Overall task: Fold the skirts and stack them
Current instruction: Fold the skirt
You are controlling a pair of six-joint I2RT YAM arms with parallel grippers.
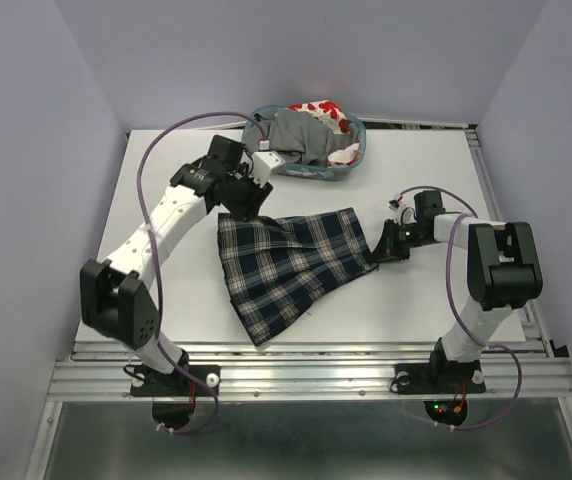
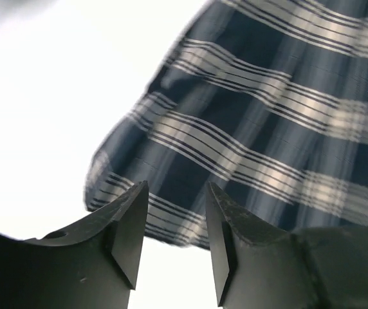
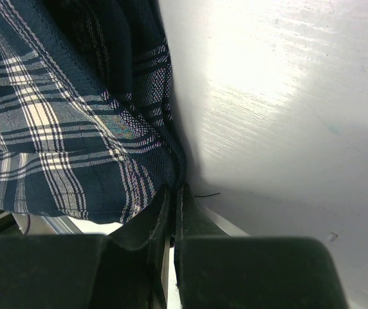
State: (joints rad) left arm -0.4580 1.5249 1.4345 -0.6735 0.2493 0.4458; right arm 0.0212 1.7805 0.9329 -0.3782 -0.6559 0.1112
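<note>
Right wrist: plaid skirt (image 3: pixel 62 129) corner pinched in right claw (image 3: pixel 174 196)

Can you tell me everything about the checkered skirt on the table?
The plaid skirt looks like soft woven cloth, dark navy with white stripes and a hint of green. It lies spread out flat on the white table, wider toward the left side, with gentle pleats running along it. It is not folded yet. The right pincer is shut on its right edge. The left pincer is open by its far-left corner, holding nothing.
</note>
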